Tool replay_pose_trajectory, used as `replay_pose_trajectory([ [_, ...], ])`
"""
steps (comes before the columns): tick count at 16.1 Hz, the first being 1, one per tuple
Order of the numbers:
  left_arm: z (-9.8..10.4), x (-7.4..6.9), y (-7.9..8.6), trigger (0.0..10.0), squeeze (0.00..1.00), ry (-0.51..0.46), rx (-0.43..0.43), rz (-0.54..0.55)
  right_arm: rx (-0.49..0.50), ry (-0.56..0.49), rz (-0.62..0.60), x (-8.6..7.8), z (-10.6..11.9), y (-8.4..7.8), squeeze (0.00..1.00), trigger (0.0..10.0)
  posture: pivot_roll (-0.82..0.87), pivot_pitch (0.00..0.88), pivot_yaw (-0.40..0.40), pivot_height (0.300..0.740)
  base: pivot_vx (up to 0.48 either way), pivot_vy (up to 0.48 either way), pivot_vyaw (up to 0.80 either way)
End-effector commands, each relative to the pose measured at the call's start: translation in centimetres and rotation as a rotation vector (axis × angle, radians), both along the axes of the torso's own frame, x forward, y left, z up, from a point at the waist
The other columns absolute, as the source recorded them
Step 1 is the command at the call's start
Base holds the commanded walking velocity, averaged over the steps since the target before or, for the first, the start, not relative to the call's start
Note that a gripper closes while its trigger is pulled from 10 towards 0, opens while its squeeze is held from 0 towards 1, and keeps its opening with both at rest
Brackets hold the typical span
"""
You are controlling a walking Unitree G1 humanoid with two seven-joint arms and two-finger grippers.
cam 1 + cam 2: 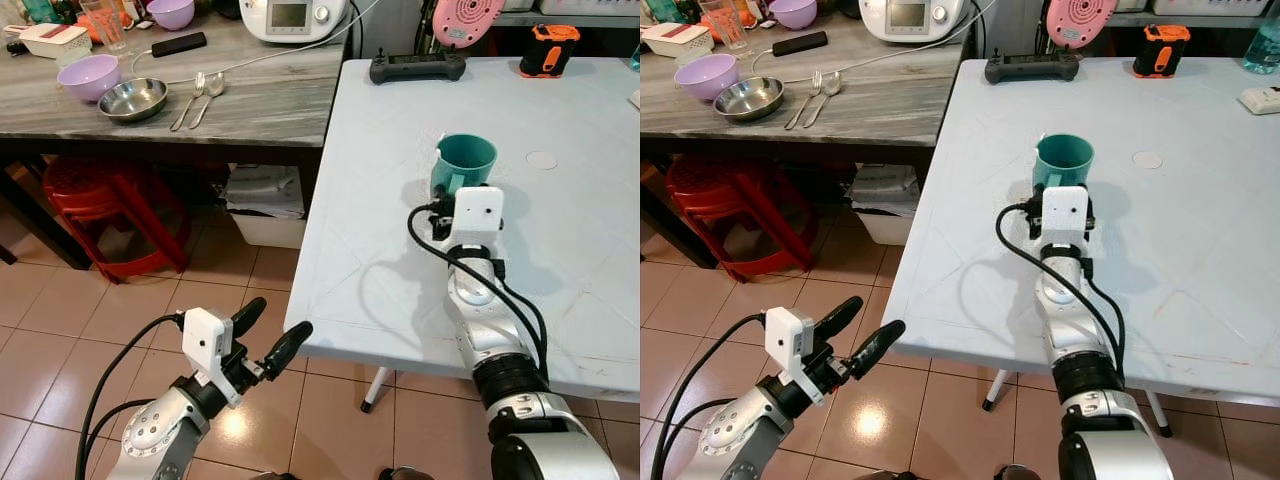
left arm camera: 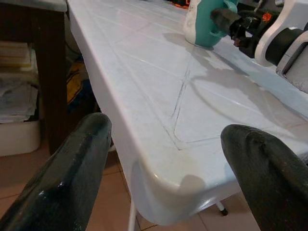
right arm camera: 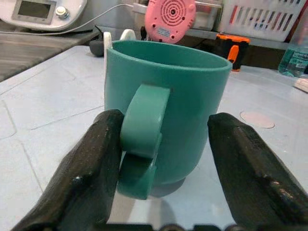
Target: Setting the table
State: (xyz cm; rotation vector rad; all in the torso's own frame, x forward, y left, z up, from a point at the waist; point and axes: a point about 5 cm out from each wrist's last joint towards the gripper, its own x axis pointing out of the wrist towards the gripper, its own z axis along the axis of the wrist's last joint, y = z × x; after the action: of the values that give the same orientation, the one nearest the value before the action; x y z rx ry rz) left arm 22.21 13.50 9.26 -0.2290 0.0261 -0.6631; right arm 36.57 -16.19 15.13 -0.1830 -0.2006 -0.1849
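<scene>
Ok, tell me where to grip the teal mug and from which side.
Grip the teal mug across its body, coming in level from the handle side. It stands upright on the white table, handle facing the right pincer, whose open fingers already flank the handle and lower wall.

mug base (image 1: 447,188): wrist camera housing is hiding it | water bottle (image 1: 1262,48): frame edge is cutting it off | red stools (image 1: 105,205): wooden table is partly covering them

White plastic table (image 1: 380,250) seen ahead, grey wood-grain counter (image 1: 260,110) set beside it, red stools (image 1: 110,215) tucked beneath, terracotta tiled floor (image 1: 60,320) lit glossily.
</scene>
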Motion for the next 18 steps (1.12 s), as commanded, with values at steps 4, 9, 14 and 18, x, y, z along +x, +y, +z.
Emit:
replay_pose_trajectory([
  [4,-0.4,0.1,-0.1,10.0,0.00,0.010,0.007,0.012,-0.007,-0.022,-0.001,0.3,0.4,0.2,0.00,0.0,-0.02,0.139,0.081,0.740,0.000,0.000,0.00],
  [9,-0.4,0.3,-0.2,10.0,0.00,0.007,0.008,0.015,-0.008,-0.026,0.002,0.3,0.4,0.2,0.00,0.0,-0.02,0.137,0.079,0.740,0.000,0.000,0.00],
  [14,-0.3,1.1,-0.7,10.0,0.00,-0.007,0.004,0.013,0.006,-0.037,0.015,0.1,0.3,0.2,0.00,0.0,-0.03,0.106,0.077,0.740,0.000,0.000,0.00],
  [18,0.0,2.3,-1.1,10.0,0.00,-0.038,-0.012,0.022,0.063,-0.059,0.021,-0.6,0.4,-0.4,0.00,0.0,-0.05,0.061,0.071,0.740,0.000,0.000,0.00],
])
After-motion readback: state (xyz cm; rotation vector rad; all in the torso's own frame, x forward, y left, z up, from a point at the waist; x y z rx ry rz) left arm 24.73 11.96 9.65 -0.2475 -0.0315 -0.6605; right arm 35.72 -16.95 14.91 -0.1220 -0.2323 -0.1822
